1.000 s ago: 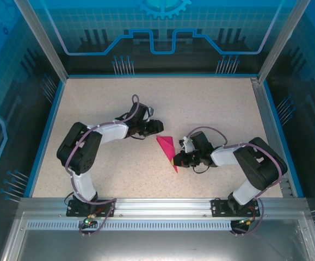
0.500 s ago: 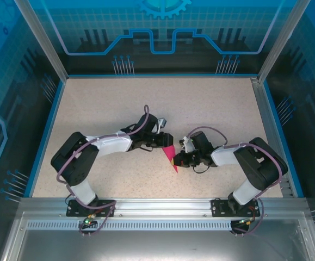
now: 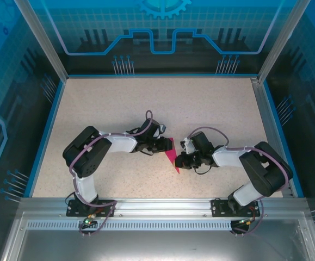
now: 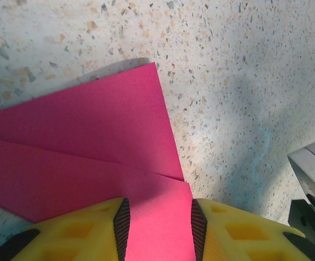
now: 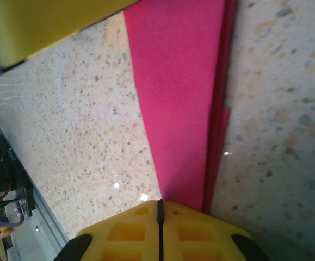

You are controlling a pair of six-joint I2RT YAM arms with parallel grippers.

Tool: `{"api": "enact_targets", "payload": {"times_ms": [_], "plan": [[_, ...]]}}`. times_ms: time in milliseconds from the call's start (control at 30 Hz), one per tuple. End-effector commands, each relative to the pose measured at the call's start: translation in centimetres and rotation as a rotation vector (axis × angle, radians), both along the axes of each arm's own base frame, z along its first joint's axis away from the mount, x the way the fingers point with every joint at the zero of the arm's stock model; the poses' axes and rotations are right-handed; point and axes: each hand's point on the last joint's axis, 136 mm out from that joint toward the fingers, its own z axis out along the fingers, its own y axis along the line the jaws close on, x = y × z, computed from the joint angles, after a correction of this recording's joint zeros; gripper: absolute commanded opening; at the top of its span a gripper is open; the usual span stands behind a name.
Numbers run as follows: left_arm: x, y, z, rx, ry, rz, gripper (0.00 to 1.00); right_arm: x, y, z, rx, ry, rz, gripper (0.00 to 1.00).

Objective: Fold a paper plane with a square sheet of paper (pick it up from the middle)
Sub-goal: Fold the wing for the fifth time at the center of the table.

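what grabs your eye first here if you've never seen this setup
The folded magenta paper at the middle of the speckled table is by far the most vivid thing. The two arms lean in on it from either side. The left gripper straddles one edge with its yellow fingers apart, and the right gripper is shut on the narrow tip.
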Motion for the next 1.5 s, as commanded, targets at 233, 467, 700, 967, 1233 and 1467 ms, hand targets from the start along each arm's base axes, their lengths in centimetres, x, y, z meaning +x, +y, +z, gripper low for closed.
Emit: {"api": "enact_targets", "payload": {"times_ms": [233, 467, 700, 967, 1233, 1467], "plan": [[-0.6, 1.3, -3.5, 0.095, 0.07, 0.036, 0.39, -1.1, 0.3, -0.9, -0.044, 0.05, 0.051, 0.1], [-0.5, 1.8, -3.8, 0.118, 0.072, 0.048, 0.38, -3.3, -1.0, -3.1, -0.046, 0.105, 0.035, 0.1], [-0.5, 2.3, -4.2, 0.135, 0.077, 0.056, 0.38, -5.4, -2.0, -3.2, -0.009, 0.123, 0.013, 0.11], [-0.4, 2.2, -4.1, 0.129, 0.076, 0.055, 0.38, -7.3, -4.2, -3.0, -0.078, 0.115, 0.008, 0.15], [-0.2, 1.5, -3.4, 0.095, 0.066, 0.041, 0.39, -6.2, -4.5, 0.2, -0.085, 0.012, 0.004, 0.24], [0.3, 0.7, -1.0, 0.051, 0.032, 0.03, 0.42, -4.0, -6.2, 1.3, -0.193, -0.075, -0.081, 0.36]]}}
